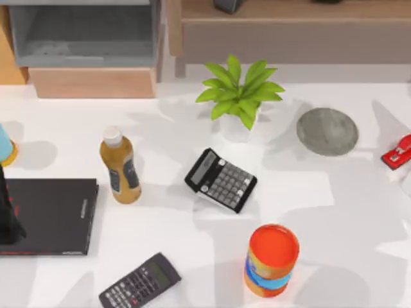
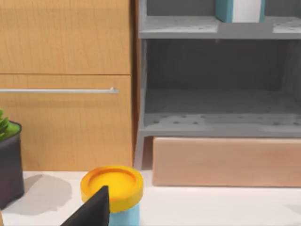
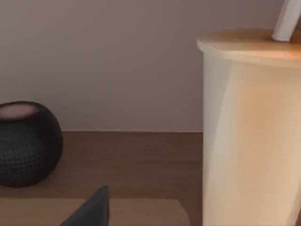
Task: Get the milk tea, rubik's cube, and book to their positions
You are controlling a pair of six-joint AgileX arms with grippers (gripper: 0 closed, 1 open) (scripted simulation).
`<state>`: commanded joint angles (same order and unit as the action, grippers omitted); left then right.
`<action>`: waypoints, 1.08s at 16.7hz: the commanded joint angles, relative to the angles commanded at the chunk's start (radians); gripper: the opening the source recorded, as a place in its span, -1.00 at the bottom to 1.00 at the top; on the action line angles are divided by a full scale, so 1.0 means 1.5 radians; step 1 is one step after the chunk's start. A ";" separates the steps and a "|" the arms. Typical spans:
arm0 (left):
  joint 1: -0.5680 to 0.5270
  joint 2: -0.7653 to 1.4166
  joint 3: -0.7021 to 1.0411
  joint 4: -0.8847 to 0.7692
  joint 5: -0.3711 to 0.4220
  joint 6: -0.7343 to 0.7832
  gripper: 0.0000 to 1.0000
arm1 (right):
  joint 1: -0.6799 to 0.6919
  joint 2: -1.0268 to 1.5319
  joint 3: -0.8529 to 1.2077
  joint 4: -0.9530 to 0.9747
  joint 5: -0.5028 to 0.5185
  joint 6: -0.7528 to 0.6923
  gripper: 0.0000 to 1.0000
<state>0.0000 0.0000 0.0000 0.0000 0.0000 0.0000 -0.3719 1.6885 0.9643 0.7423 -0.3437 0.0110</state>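
The left arm [image 1: 8, 218] is hanging at the table's far left edge, over the flat black book [image 1: 48, 215]. In its wrist view a dark wedge of the left gripper [image 2: 96, 209] is poking up in front of a blue tub with a yellow lid [image 2: 112, 186]. Whether this gripper is apart or together cannot be told.

Beyond the tub, a grey shelf unit [image 2: 216, 125] is standing on a pale wooden block [image 2: 225, 162]. Its lower bay is lying open. The book [image 2: 233, 9] is standing upright on the upper board, teal cover beside white page edges. A wooden cabinet [image 2: 66, 56] is closing off the side next to the shelf.

The right gripper [image 3: 91, 209] is showing as a dark wedge low in its wrist view, and its state cannot be told either. The milk tea [image 3: 251, 127] is standing upright just beside it on a brown wooden ledge [image 3: 131, 160], close to a plain wall. A round dark speaker [image 3: 26, 143] is sitting well apart from the cup, leaving bare ledge between them.

On the table, an amber bottle [image 1: 120, 165], a calculator [image 1: 220, 179], a second calculator [image 1: 139, 282] and an orange-and-blue can [image 1: 271, 260] are standing apart. A potted plant [image 1: 239, 96], a grey disc [image 1: 327, 131] and a red stapler [image 1: 397, 153] are sitting further back.
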 joint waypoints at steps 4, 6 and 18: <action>0.000 0.000 0.000 0.000 0.000 0.000 1.00 | -0.027 0.106 0.077 0.027 -0.022 -0.001 1.00; 0.000 0.000 0.000 0.000 0.000 0.000 1.00 | -0.030 0.117 0.086 0.029 -0.024 -0.001 1.00; 0.000 0.000 0.000 0.000 0.000 0.000 1.00 | -0.010 0.182 0.229 -0.049 -0.003 -0.002 1.00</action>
<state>0.0000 0.0000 0.0000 0.0000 0.0000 0.0000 -0.3862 1.9614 1.3074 0.6688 -0.3489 0.0077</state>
